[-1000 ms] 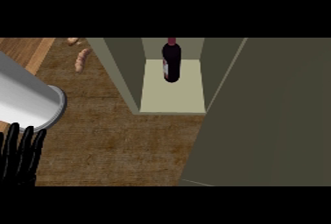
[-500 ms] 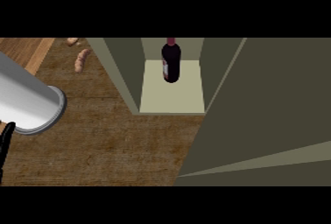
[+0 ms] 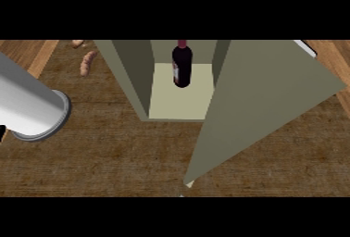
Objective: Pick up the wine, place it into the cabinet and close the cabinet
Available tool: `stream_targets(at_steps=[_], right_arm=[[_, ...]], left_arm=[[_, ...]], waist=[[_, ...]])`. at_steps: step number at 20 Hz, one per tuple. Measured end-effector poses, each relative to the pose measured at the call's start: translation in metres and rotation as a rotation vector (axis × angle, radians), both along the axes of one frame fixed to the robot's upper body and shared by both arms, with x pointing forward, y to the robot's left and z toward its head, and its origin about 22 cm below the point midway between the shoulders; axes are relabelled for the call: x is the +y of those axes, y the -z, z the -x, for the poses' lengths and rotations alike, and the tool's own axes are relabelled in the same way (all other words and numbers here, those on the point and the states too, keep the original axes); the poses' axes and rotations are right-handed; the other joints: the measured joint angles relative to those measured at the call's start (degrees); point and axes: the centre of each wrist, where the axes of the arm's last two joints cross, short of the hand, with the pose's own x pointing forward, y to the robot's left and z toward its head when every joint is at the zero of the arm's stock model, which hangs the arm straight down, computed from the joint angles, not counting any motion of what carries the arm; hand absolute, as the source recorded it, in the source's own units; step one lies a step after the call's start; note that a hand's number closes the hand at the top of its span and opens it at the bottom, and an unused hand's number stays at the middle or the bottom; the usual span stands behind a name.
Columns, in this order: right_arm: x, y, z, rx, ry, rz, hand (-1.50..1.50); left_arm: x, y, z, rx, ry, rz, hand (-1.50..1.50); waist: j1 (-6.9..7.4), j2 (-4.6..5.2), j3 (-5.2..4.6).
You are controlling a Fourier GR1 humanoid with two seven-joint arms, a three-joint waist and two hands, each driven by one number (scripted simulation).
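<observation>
The dark wine bottle stands upright inside the cabinet, on its pale shelf floor. Nothing touches the bottle. The olive cabinet door hangs partly open to the right of the opening, its lower corner reaching the lower middle of the view. A grey-white cylindrical object stands at the left edge. Only a black sliver of my left hand shows at that edge. My right hand is out of view.
The cabinet stands on a wooden counter. A sausage-like item lies on it at the top left, with another bit above it. A lighter wood strip runs along the far left.
The door has swung, so its lower corner now shows and its panel looks narrower. My left hand slid left and has nearly left the view.
</observation>
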Motion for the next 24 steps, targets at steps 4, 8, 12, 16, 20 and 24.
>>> stream_targets(at_steps=[4,8,12,16,20,24], right_arm=[[0.005,-0.002,-0.001,-0.053,0.011,0.018,1.5],[0.01,-0.007,-0.005,-0.091,-0.004,0.041,1.5],[0.017,-0.013,-0.012,-0.084,-0.032,0.035,1.5],[0.03,-0.021,-0.026,-0.08,-0.053,0.006,1.5],[0.071,-0.035,-0.057,-0.09,-0.048,-0.024,1.5],[0.102,-0.054,-0.09,-0.11,-0.019,-0.028,1.5]], left_arm=[[0.0,-0.004,-0.004,0.002,0.018,0.019,-1.5],[-0.005,-0.004,-0.008,0.006,0.037,0.034,-1.5],[-0.008,-0.008,-0.013,0.003,0.053,0.049,-1.5],[-0.009,-0.011,-0.019,0.0,0.062,0.057,-1.5],[-0.011,-0.012,-0.021,0.007,0.06,0.059,-1.5],[-0.014,-0.008,-0.024,0.011,0.045,0.063,-1.5]], waist=[[0.24,0.13,0.01],[0.58,0.34,0.01],[1.08,0.51,0.03],[1.61,0.77,0.04],[2.21,0.8,0.06],[2.04,0.83,0.1]])
